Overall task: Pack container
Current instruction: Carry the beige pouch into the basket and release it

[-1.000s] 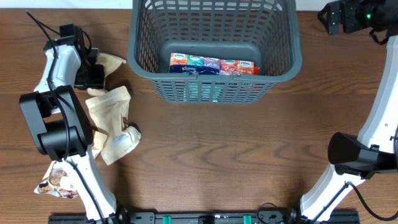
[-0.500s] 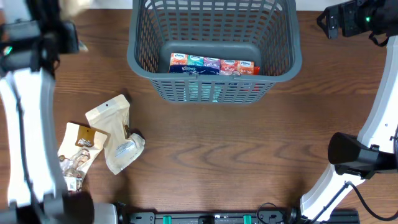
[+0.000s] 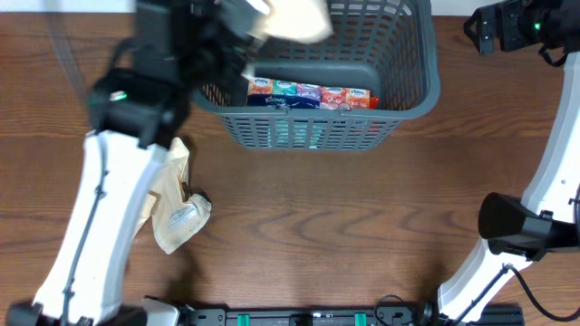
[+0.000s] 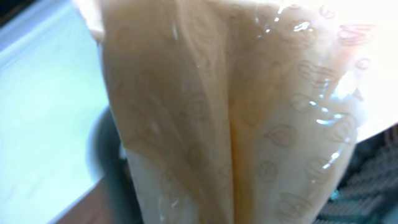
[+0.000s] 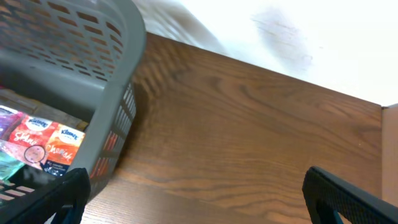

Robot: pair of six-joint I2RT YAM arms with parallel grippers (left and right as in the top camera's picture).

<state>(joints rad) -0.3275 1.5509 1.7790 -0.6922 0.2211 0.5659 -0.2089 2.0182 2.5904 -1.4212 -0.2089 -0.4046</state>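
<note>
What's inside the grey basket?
A row of colourful tissue packs on the basket bottom. The left robot arm covers the far left corner, so anything there is hidden.

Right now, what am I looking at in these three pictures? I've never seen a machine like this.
Two robot arms work at a wooden table, packing a grey basket. One picture looks down from above; the other two come from a camera on each wrist. The left hand holds a beige packet above the basket, and that packet fills the left wrist view. The right hand is open and empty, off to the basket's right. Tissue packs already lie inside, and more beige pouches wait on the table.
</note>
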